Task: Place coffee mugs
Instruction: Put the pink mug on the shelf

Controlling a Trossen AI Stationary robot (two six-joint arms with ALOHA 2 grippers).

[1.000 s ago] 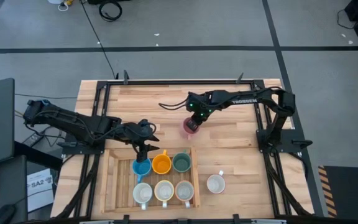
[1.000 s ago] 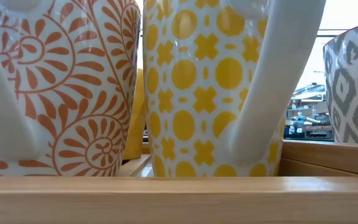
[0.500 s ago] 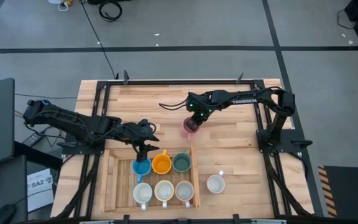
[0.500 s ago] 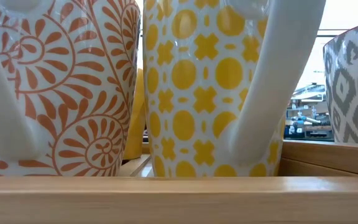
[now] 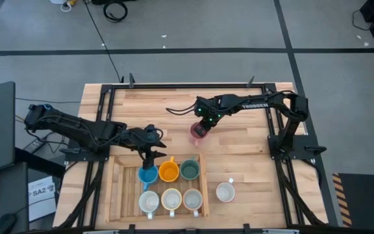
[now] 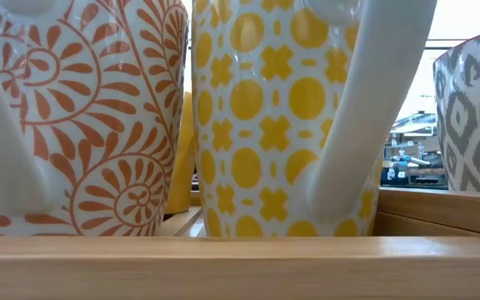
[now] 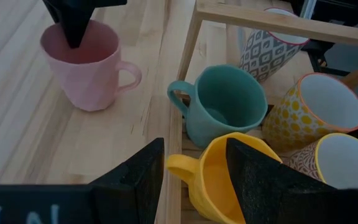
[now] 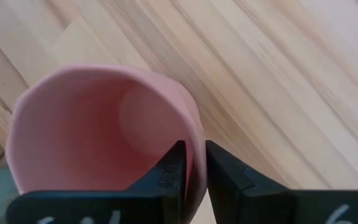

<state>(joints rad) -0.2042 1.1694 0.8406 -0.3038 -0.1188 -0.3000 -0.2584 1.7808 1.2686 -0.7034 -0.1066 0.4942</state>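
Overhead, right arm (image 5: 252,103) lettered "TROSSEN" in white. Right gripper (image 8: 194,163) straddles pink mug (image 5: 198,132) rim on bare table (image 5: 245,146), fingers close either side of wall; grip or release, cannot tell. Left gripper (image 7: 194,171) parted, empty, above orange mug (image 5: 168,171) in wooden tray (image 5: 119,188). Floor sheet (image 5: 39,192) reads "SA2".

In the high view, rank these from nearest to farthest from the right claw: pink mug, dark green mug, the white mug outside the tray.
1. Pink mug: at the right claw, on bare table beyond the tray.
2. Dark green mug: tray's back row, right end.
3. White mug: on the table, right of the tray.
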